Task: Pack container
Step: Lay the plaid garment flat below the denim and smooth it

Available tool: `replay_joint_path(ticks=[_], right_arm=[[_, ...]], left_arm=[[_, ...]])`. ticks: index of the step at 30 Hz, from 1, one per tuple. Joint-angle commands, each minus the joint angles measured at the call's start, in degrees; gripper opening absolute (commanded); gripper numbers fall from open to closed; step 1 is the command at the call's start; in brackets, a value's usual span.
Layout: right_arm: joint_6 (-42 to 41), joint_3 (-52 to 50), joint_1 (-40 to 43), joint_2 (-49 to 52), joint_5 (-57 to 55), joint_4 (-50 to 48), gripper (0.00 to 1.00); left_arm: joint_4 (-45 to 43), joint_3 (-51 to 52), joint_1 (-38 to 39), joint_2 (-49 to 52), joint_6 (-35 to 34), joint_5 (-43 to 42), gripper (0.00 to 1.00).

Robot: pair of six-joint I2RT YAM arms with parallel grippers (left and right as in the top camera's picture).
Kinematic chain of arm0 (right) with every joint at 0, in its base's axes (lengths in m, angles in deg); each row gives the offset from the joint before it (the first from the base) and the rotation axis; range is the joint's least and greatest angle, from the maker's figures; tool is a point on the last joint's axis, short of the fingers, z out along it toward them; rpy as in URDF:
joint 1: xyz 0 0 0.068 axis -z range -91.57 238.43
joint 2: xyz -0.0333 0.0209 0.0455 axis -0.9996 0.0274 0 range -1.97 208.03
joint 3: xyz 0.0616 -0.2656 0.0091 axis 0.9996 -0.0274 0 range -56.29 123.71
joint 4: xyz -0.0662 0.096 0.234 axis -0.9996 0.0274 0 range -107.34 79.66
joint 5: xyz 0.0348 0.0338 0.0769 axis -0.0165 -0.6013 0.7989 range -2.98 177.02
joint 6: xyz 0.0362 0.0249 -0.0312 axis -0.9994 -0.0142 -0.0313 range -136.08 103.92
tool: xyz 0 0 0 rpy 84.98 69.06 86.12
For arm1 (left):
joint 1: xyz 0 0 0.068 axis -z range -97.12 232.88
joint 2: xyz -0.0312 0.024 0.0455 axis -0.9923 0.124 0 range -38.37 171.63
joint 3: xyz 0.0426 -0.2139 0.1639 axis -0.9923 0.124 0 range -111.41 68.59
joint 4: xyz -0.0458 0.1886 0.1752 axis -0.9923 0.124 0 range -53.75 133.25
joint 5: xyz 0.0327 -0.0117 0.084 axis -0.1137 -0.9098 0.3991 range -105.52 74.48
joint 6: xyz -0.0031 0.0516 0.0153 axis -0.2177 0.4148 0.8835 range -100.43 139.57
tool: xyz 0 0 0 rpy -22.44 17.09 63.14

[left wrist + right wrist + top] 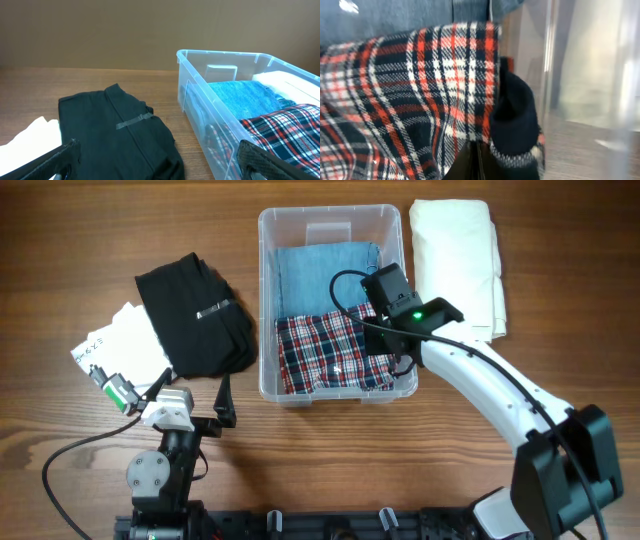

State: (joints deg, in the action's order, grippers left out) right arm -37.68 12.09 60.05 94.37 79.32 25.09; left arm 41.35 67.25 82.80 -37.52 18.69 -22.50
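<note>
The clear plastic container stands at the table's middle back, its rim also in the left wrist view. Inside lie a blue denim cloth at the back and a red, white and navy plaid cloth at the front. My right gripper reaches down inside, by the right wall. Its fingers are shut on the plaid cloth's bunched right edge. My left gripper stands open near the front left, nothing between its fingers.
A folded black garment lies left of the container, in front of my left gripper. A white cloth sits partly under its left side. A folded cream cloth lies right of the container.
</note>
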Motion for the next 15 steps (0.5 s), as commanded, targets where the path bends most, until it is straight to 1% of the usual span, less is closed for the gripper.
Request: replay_joint_path(ticks=[1, 8, 12, 15], right_arm=[[-0.9, -0.5, -1.0, 3.1, 1.8, 0.3, 0.04], [-0.9, -0.5, -4.1, 7.3, 3.3, 0.2, 0.04], [-0.8, -0.3, -4.8, 7.1, 3.0, 0.3, 0.04], [0.9, 3.6, -4.8, 5.0, 0.4, 2.0, 0.04]], left_arm=[[0.0, 0.3, -0.3, -0.1, 0.5, -0.7, 1.0], [0.0, 0.3, -0.4, -0.1, 0.5, -0.7, 1.0], [0.0, 0.3, -0.3, -0.1, 0.5, -0.7, 1.0], [0.0, 0.3, -0.4, -0.1, 0.5, -0.7, 1.0]])
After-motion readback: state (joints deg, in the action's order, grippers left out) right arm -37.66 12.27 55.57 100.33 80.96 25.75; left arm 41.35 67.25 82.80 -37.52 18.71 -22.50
